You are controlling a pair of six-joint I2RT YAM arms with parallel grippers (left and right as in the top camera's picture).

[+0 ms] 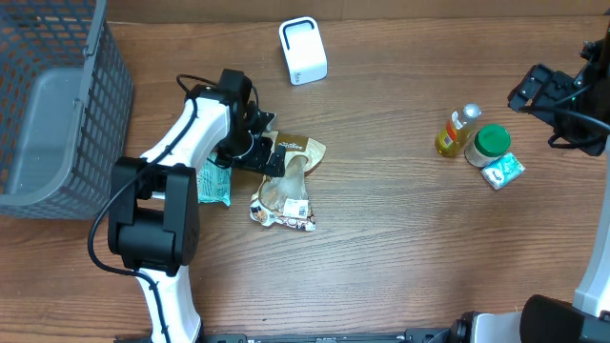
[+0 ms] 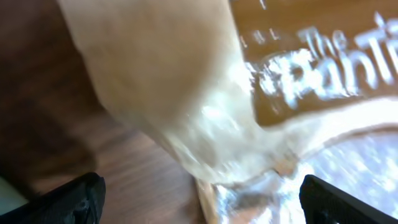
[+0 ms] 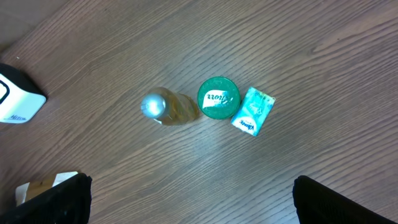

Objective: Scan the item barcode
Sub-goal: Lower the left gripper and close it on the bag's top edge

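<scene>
The white scanner (image 1: 303, 50) stands upright at the far edge of the wooden table (image 1: 400, 248). The item, a tan and brown snack pouch (image 1: 303, 152), lies flat on the wood a little nearer than the scanner and slightly to its left, apart from it. The left gripper (image 2: 199, 186) hangs right over the pouch's left end. Its jaws are spread wide, and in the wrist view the two black fingertips (image 2: 74, 199) sit at the lower corners with the crinkled pouch filling the space ahead, neither pad pressing on it. The pouch has a clear window on the side away from the scanner. A teal packet (image 1: 214, 181) lies under the left arm, further left of the scanner.

Well to the scanner's right stand a yellow bottle (image 3: 165, 109) and a green-lidded jar (image 3: 218, 98), touching, with a small teal sachet (image 3: 253, 111) just beside the jar. The right gripper (image 3: 191, 186) hovers above them, gaping wide and empty. A grey basket (image 1: 57, 105) sits far left of the scanner.
</scene>
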